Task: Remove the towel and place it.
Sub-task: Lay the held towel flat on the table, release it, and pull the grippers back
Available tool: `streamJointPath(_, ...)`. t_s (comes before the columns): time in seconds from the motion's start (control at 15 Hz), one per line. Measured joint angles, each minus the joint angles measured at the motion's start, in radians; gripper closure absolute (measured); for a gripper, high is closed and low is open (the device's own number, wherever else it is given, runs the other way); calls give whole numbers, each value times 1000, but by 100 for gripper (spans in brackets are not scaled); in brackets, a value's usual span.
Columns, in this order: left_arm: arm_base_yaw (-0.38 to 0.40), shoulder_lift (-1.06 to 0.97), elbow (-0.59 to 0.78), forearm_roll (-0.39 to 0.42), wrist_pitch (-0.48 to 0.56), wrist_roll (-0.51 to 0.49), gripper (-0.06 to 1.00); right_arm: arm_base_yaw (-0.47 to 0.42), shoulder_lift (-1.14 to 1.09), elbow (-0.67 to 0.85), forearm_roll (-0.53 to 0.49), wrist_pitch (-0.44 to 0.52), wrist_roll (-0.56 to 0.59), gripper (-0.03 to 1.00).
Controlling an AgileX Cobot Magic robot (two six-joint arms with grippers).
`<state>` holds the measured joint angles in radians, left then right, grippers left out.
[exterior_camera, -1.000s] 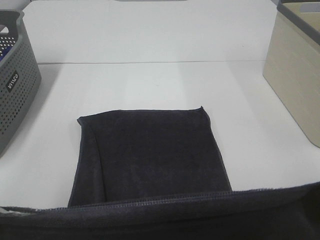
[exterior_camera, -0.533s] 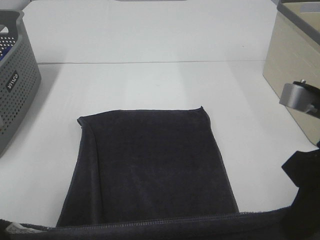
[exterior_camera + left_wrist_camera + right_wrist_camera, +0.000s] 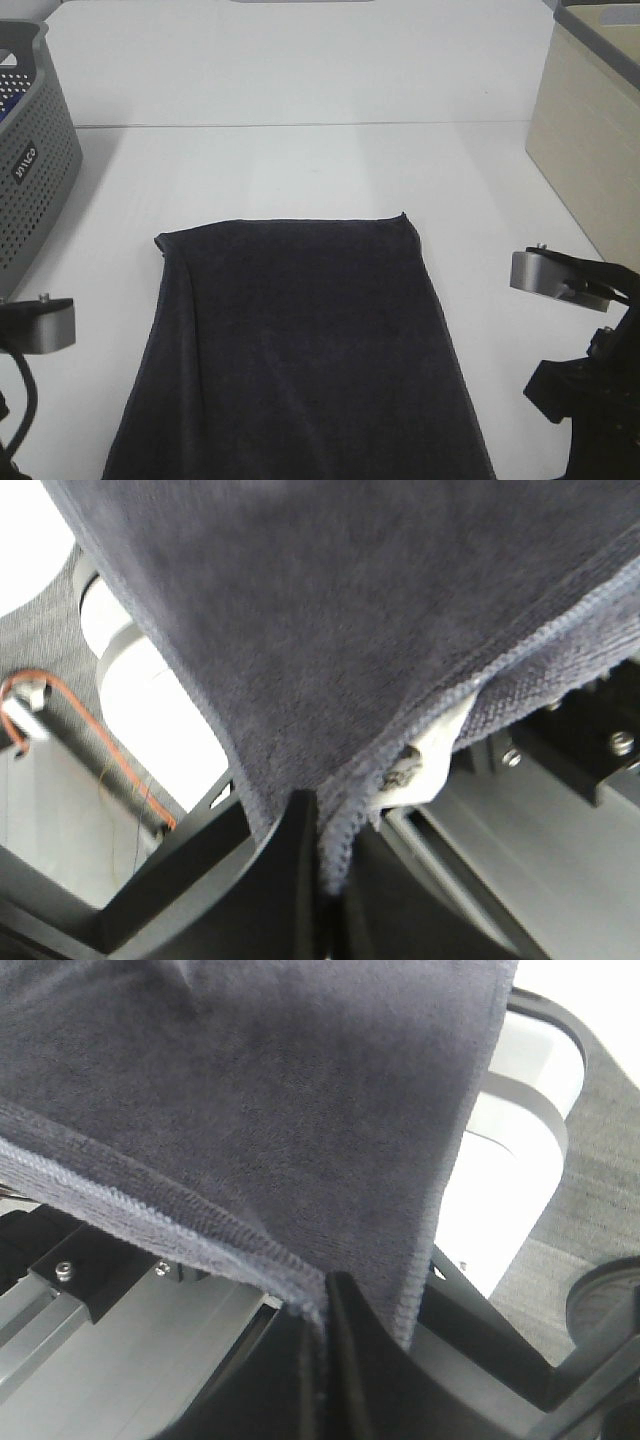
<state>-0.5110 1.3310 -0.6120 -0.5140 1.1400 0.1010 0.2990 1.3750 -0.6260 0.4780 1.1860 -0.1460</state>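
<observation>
clamped on towel (image 3: 300, 340) hem corners with left hand (image 3: 322, 880) and right hand (image 3: 322, 1335). lower evenly, level, onto the table (image 3: 300, 170) before letting go.

A broad matte white tabletop (image 3: 300, 170) fills the scene, and a thin straight seam (image 3: 300, 125) crosses it from left to right in its far half. At the left edge stands a grey perforated plastic basket (image 3: 35, 170) with a small dark label (image 3: 25, 163). At the right edge stands a tall beige box with a dark grey rim (image 3: 590, 150). The light is soft and even, leaving a faint brighter patch mid-table. The wrist views show speckled grey carpet floor (image 3: 590, 1210) and silver metal frame rails (image 3: 90, 1360).
</observation>
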Motion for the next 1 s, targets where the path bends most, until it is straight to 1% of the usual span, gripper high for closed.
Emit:
streamJointPath(0.13, -20, 72, 0, -1, -5, 0, 94, 0, 42, 15, 4, -28, -8, 95)
streamJointPath(0.4, -23, 189, 0, 7, -29, 0, 94, -1, 167, 34, 44, -85, -61, 95)
streamJointPath(0.67, -23, 210, 0, 1, -30, 0, 94, -3, 215, 34, 61, -104, -111, 94)
streamJointPath(0.73, -31, 210, 0, 1, -29, 0, 94, -6, 215, 40, 59, -109, -120, 92)
streamJointPath(0.87, -69, 210, 0, 16, -35, 0, 91, -11, 215, 45, 38, -111, -128, 84)
streamJointPath(0.93, -91, 210, 3, 16, -51, 0, 88, -11, 215, 45, 35, -113, -129, 78)
streamJointPath(1.0, -107, 211, 7, 10, -67, 0, 83, -11, 215, 48, 34, -115, -129, 68)
